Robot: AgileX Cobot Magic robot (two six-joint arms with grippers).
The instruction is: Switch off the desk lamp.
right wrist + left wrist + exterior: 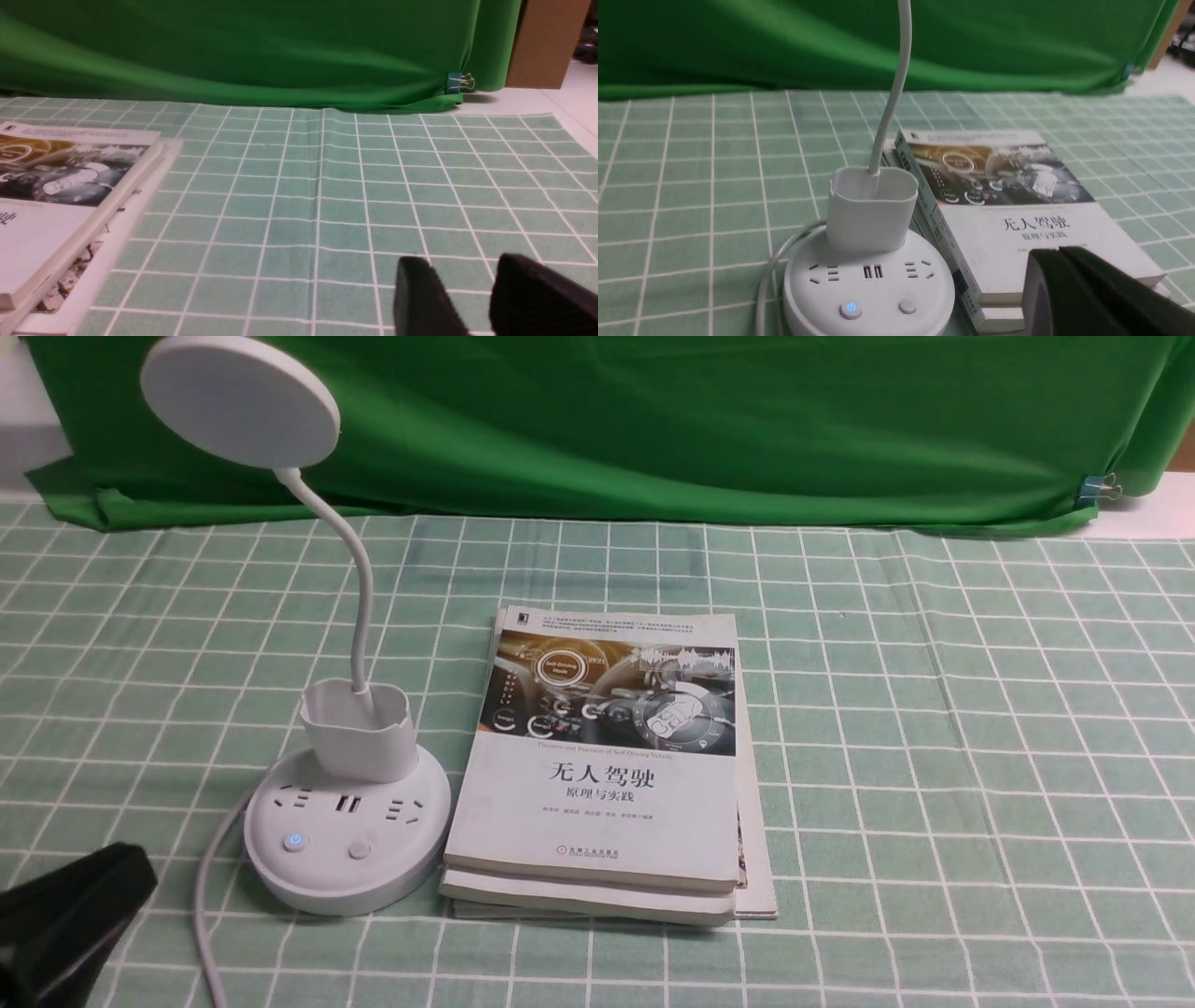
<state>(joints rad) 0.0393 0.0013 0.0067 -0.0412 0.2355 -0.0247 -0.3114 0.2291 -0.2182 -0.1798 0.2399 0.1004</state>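
Observation:
The white desk lamp (347, 831) stands at the left of the table: round disc head (240, 401), thin gooseneck, small cup, round base with sockets. Its left button (295, 842) glows blue; the right button (359, 850) is plain. The white cord (207, 896) runs off the base toward the front. The base also shows in the left wrist view (868, 289), with the lit button (851, 308). My left gripper (140, 859) is shut and empty, near the front left of the base. In its wrist view the left gripper (1057, 252) hides part of the book. My right gripper (460, 266) is open, over bare cloth.
A stack of books (607, 765) lies right beside the lamp base, touching or nearly so. A green-and-white checked cloth (934, 756) covers the table. A green backdrop (700, 420) hangs behind, clipped at the right (1102, 485). A brown box (546, 42) stands beyond the far right.

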